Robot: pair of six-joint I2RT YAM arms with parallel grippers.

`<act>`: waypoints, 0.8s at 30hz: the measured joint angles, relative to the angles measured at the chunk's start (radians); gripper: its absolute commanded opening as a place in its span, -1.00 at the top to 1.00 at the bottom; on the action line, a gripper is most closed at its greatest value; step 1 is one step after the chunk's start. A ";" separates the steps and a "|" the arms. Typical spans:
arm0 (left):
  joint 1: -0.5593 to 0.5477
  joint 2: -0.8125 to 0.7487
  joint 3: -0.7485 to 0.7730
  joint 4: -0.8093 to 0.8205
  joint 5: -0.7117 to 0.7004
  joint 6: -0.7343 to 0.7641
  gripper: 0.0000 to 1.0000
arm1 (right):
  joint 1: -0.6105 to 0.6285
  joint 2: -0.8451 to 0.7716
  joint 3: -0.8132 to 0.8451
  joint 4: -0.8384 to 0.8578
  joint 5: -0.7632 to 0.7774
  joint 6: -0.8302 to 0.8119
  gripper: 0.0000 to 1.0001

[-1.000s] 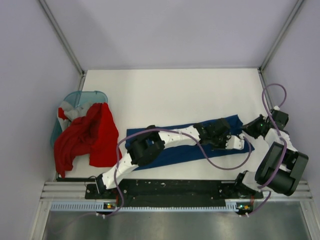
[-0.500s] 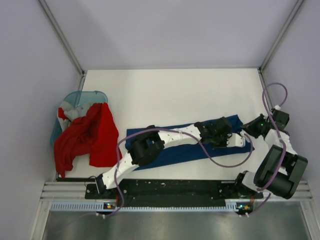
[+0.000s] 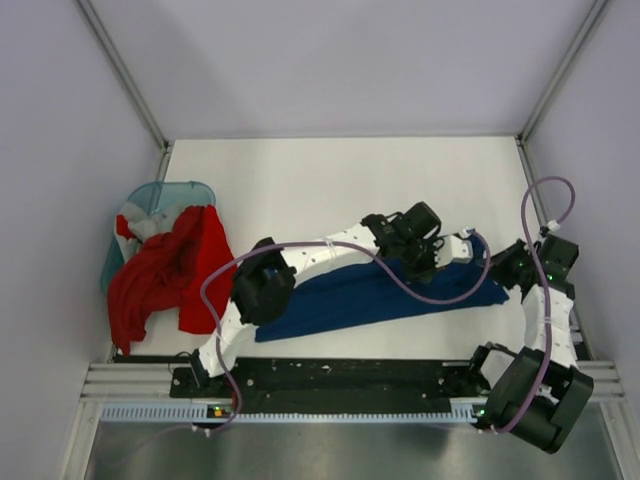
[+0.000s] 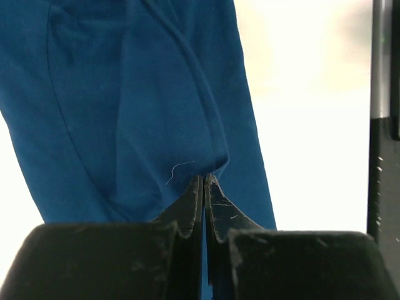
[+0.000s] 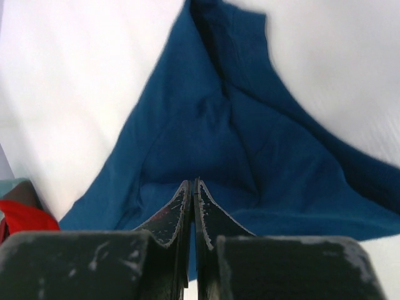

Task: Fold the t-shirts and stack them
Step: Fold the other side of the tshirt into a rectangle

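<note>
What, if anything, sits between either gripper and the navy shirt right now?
Nothing visible. The left gripper and right gripper are each shut on a pinch of the navy shirt itself.

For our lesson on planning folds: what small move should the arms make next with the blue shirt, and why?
The left gripper and right gripper are each shut on the blue shirt's right end, the rest lying stretched along the table. So probably raise both together and carry that end leftward to fold it.
</note>
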 measured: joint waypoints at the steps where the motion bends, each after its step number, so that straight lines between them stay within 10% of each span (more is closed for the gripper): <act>1: 0.011 -0.014 -0.013 -0.008 0.022 -0.012 1.00 | 0.000 -0.013 -0.014 -0.008 -0.002 0.002 1.00; 24: 0.217 0.116 -0.030 0.110 0.109 -0.300 1.00 | 0.099 0.367 0.080 0.205 -0.041 0.060 1.00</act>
